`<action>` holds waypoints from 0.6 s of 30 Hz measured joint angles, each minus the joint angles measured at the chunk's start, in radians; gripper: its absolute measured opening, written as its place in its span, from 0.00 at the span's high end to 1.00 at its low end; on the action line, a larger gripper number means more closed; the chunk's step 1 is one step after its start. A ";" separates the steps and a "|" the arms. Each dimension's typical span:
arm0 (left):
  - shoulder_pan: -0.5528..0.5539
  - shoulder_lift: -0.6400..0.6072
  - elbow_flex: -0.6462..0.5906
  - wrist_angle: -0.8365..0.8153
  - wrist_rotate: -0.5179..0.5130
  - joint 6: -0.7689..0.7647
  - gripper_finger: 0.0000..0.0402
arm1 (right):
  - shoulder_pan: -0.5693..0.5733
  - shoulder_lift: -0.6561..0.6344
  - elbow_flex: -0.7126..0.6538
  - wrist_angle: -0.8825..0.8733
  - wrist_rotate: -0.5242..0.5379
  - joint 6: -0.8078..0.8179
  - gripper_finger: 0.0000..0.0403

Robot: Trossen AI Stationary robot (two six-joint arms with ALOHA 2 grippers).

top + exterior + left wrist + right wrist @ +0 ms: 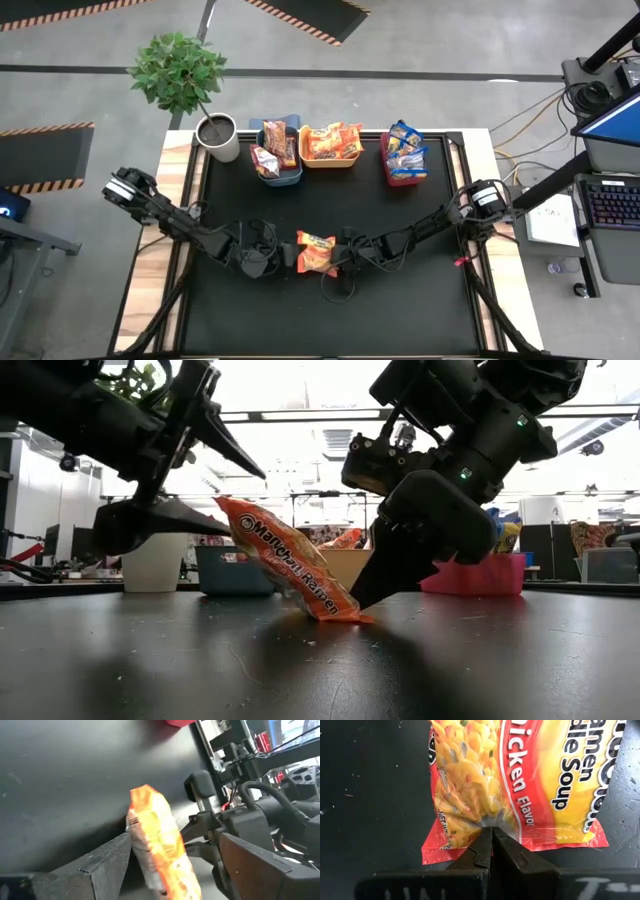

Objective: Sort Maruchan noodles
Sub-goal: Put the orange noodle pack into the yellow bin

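Setting: robotics lab or test hall.
Floor: bare grey concrete floor point(420, 50) with black-and-orange hazard-striped mats point(45, 155) at 9 and 12 o'clock.
Bench: black-topped table with pale wooden edges point(150, 270), cabled dark arms mounted at 3 and 9 o'clock.
Workstation: black keyboard with lit keys point(612, 205) and blue-lit laptop screen point(612, 118) at 3 o'clock, loose cables on the floor nearby.
Ceiling: low view shows long strip ceiling lights point(300, 415) over an open room.
Decor: green potted plant in a white pot point(215, 135) at 11 o'clock.
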 joint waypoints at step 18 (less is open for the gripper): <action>0.014 0.251 0.144 0.000 0.096 -0.045 0.35 | 0.000 0.001 -0.001 0.017 -0.001 -0.003 0.98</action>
